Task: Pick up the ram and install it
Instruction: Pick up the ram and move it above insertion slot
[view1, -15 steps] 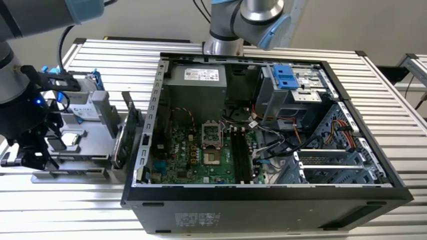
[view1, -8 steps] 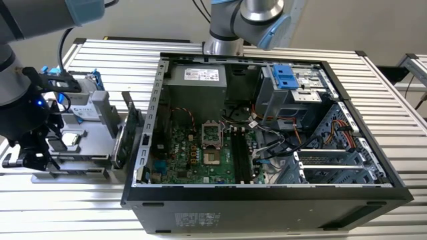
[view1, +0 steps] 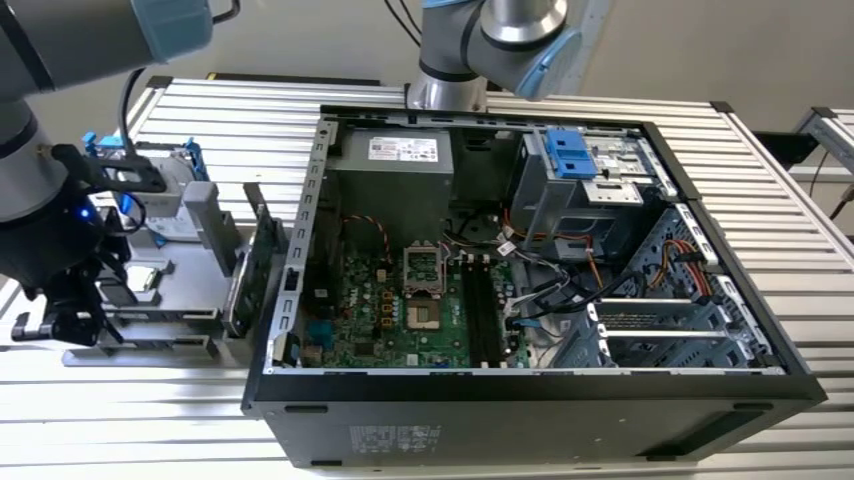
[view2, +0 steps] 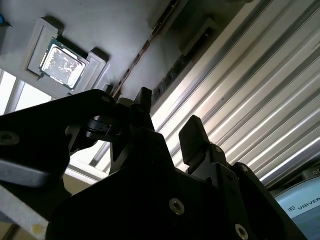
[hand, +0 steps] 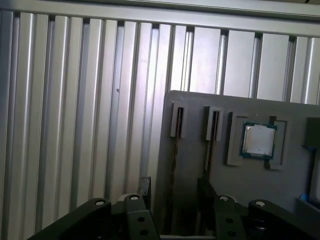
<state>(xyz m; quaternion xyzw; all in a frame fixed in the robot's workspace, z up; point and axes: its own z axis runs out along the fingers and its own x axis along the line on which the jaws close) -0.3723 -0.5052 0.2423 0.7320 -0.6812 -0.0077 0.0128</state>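
The ram (hand: 174, 150) is a thin dark stick standing on edge in a slot of the grey parts tray (hand: 195, 165). In the second wrist view the ram (view2: 142, 50) shows as a narrow brown line. My gripper (hand: 175, 192) is open, with one black finger on each side of the stick's near end and a gap to both. The second wrist view shows the gripper (view2: 167, 117) from below in the same stance. In the exterior view my gripper (view1: 67, 328) hangs low over the tray (view1: 174, 290), at the exterior view's left of the computer case.
The open computer case (view1: 534, 385) lies mid-table, with the motherboard (view1: 387, 300) and its long memory slots (view1: 483, 310) exposed. A processor (hand: 258, 140) sits in a tray pocket beside a second slot (hand: 212, 125). A blue-framed drive (view1: 134, 165) stands on the far part of the tray.
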